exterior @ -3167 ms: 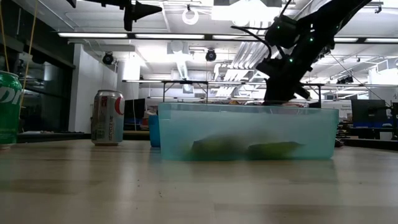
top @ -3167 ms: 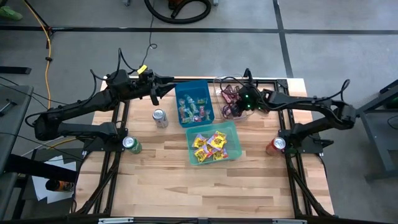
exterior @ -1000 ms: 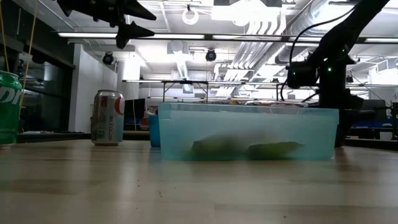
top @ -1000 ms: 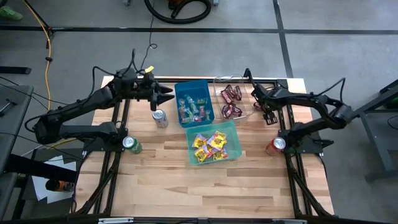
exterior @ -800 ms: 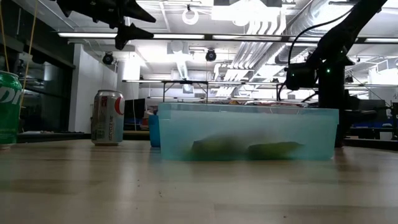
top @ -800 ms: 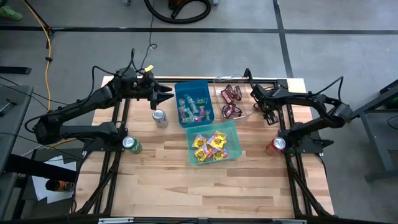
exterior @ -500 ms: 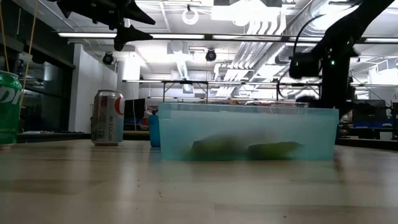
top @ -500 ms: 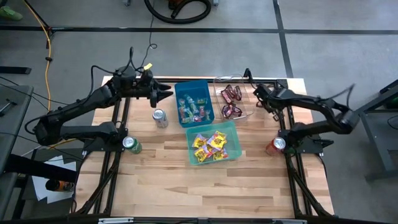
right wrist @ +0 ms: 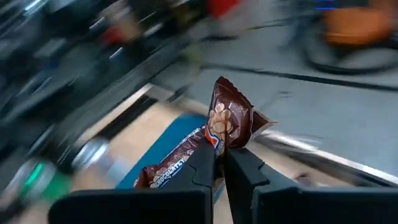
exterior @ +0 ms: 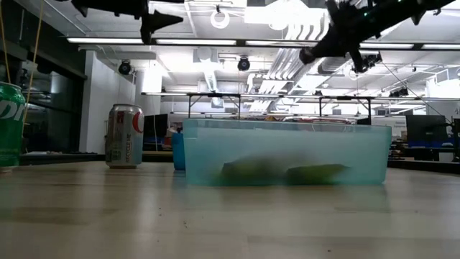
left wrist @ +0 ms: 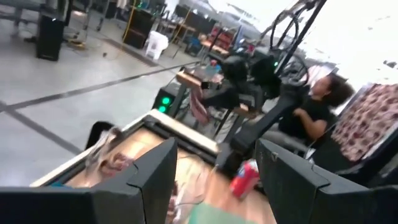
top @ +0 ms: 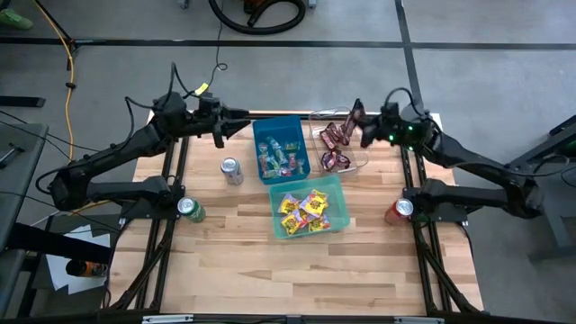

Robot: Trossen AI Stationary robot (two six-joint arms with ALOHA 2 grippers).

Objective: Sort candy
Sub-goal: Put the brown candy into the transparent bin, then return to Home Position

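Note:
My right gripper [top: 364, 131] hangs level over the table's far right, beside the clear tray [top: 361, 164], shut on a dark maroon candy [right wrist: 229, 118]. More maroon candy [top: 335, 138] lies in that tray. Small green and pink candy fills the blue bin [top: 281, 148], and yellow packets lie in the teal bin [top: 309, 205]. Left of the blue bin my left gripper [top: 241, 123] is raised, level and open, with nothing between its fingers [left wrist: 155, 177]. It faces the right arm and its candy [left wrist: 199, 104]. My right gripper pinches the maroon candy wrapper [right wrist: 219, 142] between its two fingertips, coming at it level from the table's right. One end [right wrist: 239, 115] stands up past the fingertips, and the printed part [right wrist: 166, 169] trails off to one side. The candy [top: 355, 114] is lifted clear of the tray.
A silver can [top: 232, 171] stands near the blue bin, a green can [top: 190, 209] at the left arm's base and a red can [top: 399, 210] at the right arm's base. A person [left wrist: 317, 112] sits beyond the table. Bare wood [top: 297, 270] lies toward the near edge.
My right gripper has risen from the table surface right of the clear tray, gone toward the far edge, rolled and tipped from pointing down to level, and now carries a maroon candy clear of the table. My left gripper has barely moved.

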